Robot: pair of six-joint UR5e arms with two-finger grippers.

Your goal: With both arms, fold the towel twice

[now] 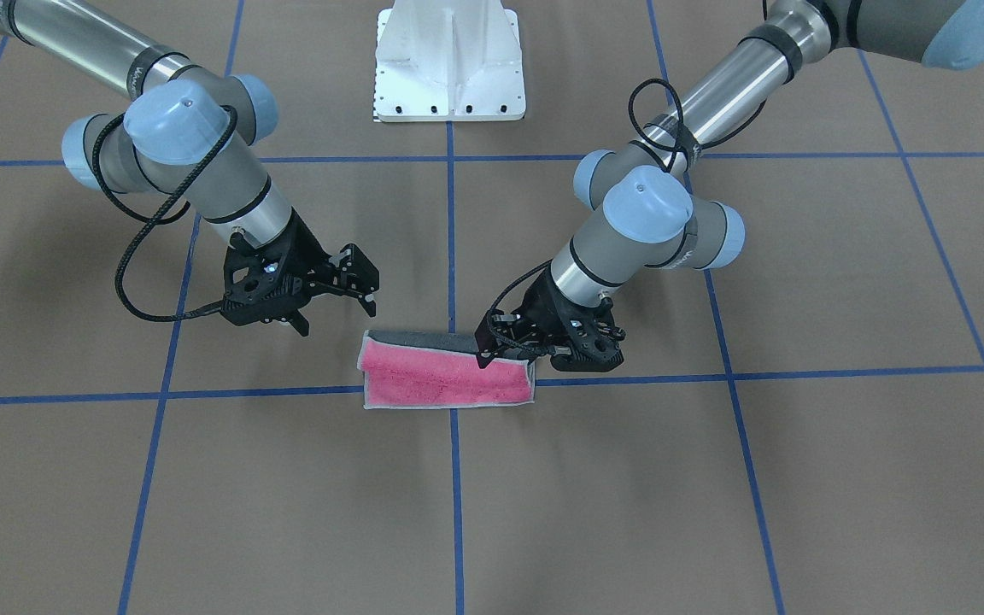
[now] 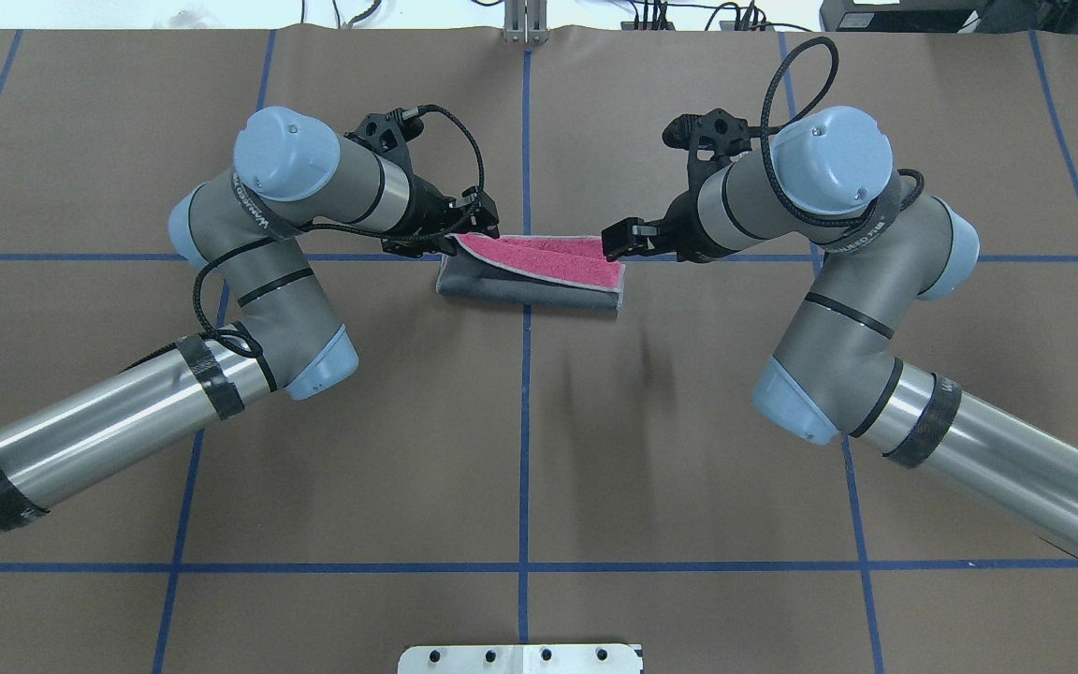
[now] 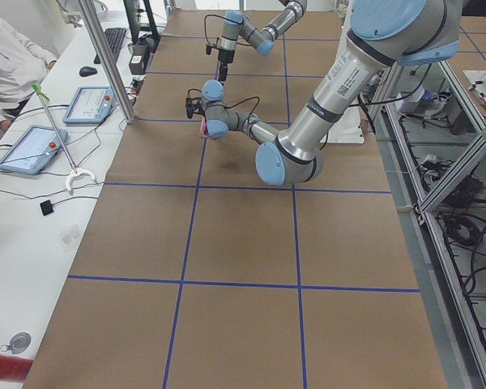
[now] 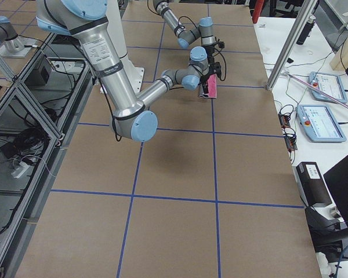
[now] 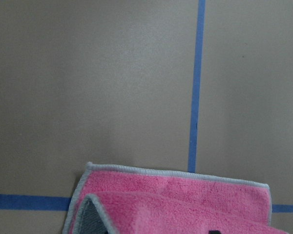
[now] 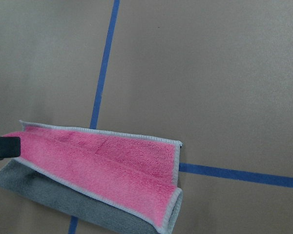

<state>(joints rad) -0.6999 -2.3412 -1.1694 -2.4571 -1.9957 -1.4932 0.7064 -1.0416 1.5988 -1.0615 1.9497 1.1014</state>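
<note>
The towel lies on the brown table as a long strip folded once. Its pink face is up, and a band of the dark grey face shows along the edge nearer the white base. It sits between the two pincers and crosses the blue tape line that runs down the middle of the table. The left pincer is at one end of the strip, partly open at the corner of the upper pink layer. From overhead that corner rises off the layer below to meet the fingertips, and the rest of the strip stretches away from this pincer toward the other one. The right pincer is near the opposite end with its fingers spread wide and nothing between them (in the front view there is bare table between its tips and the nearest towel corner). The towel's end lies just below and in front of those tips.
</note>
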